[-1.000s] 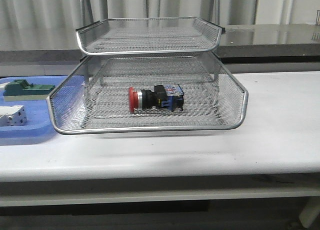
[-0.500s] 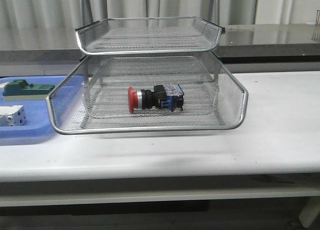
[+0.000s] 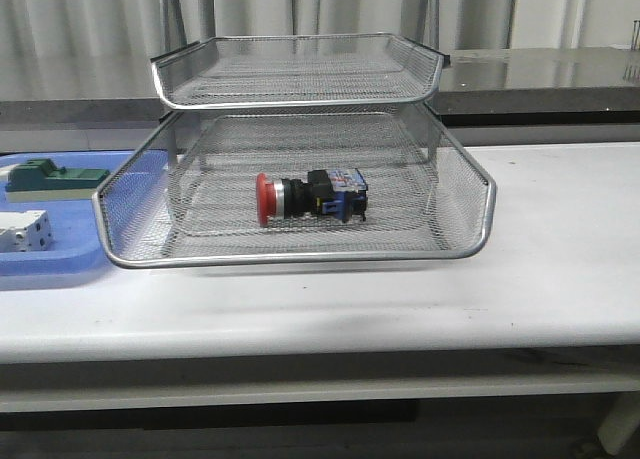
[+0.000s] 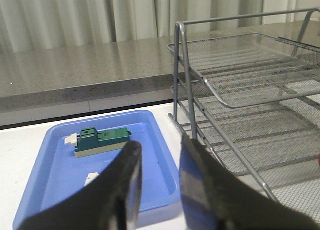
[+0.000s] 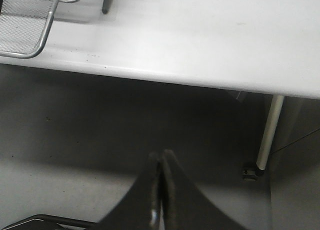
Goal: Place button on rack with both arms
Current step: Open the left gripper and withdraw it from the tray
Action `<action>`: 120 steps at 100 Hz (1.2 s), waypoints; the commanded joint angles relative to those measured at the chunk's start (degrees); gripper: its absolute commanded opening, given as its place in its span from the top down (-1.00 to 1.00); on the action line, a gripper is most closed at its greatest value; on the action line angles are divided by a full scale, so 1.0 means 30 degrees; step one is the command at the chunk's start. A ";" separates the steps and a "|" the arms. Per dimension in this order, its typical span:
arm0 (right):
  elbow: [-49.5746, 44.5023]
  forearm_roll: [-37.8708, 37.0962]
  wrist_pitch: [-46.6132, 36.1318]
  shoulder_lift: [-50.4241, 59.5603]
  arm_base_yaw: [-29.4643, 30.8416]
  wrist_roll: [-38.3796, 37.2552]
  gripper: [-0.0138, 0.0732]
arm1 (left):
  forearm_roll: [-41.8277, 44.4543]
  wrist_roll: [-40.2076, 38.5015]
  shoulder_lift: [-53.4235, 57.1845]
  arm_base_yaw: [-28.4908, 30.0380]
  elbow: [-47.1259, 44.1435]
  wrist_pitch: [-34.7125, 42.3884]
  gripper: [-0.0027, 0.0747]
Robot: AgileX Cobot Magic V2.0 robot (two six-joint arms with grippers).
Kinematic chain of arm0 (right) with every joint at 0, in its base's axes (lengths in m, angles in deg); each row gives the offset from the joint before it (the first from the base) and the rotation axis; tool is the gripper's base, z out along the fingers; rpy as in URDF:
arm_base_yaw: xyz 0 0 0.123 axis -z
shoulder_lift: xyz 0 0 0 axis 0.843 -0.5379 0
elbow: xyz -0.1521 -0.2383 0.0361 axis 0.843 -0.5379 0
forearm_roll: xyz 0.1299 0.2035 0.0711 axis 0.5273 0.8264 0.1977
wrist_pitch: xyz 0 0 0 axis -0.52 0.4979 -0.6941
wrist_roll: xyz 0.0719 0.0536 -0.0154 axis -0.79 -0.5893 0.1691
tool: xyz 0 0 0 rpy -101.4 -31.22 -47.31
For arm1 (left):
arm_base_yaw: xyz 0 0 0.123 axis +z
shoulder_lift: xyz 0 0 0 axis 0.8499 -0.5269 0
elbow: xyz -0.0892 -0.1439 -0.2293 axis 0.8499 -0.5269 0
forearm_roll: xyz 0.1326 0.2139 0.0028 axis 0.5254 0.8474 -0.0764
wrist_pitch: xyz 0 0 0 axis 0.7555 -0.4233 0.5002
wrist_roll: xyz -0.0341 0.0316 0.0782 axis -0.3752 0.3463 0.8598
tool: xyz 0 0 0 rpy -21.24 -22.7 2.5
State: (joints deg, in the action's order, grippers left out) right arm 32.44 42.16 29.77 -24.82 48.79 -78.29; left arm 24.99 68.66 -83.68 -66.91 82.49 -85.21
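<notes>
A white table fills the front view, seen from the robot's side. On it stands a silver wire-mesh letter rack with a metal frame and stacked trays. The lowest tray is pulled forward toward the camera. Inside it, near the middle of the mesh floor, lies a small push-button switch with a red round head, silver collar, black body and blue rear block. It rests on its side, red head pointing to 9 o'clock and blue block to 3 o'clock.

At 9 o'clock from the rack, just beside its lowest tray, sits a flat blue plastic tray. This tray holds a green rectangular block toward the far side and a white boxy component nearer the camera, the two apart from each other.

Neither arm appears in the front view.

In the left wrist view, the left gripper hangs above the blue tray's near edge, its two dark fingers parted with a clear gap and nothing between them. The rack's frame stands beside it.

In the right wrist view, the right gripper is off the table's front edge, over the grey floor, its fingers pressed together and empty. A white table leg and a corner of the rack are visible.
</notes>
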 commanded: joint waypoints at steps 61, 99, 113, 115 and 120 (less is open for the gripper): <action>0.0566 0.0200 -0.2543 -0.0271 -0.0013 0.0038 0.85 | -0.0148 -0.0210 -0.0094 0.0059 0.0515 0.1661 0.98; 0.0566 0.3469 -0.4028 -0.5322 -0.0033 0.1470 0.85 | -0.0148 -0.0210 -0.0094 0.0059 0.0515 0.1661 0.98; 0.0566 0.5853 -0.5150 -0.7902 -0.0334 0.3029 0.85 | -0.0148 -0.0210 -0.0094 0.0059 0.0515 0.1661 0.98; 0.0566 0.6080 -0.5374 -0.8274 -0.0438 0.3271 0.85 | -0.0148 -0.0210 -0.0094 0.0059 0.0515 0.1661 0.98; 0.0566 0.6871 -0.5946 -0.9099 -0.0711 0.3734 0.85 | -0.0148 -0.0210 -0.0094 0.0059 0.0515 0.1661 0.98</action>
State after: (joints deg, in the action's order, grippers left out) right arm 32.44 57.67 17.76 -48.53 47.64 -70.43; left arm 24.99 68.66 -83.68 -66.91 82.49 -85.00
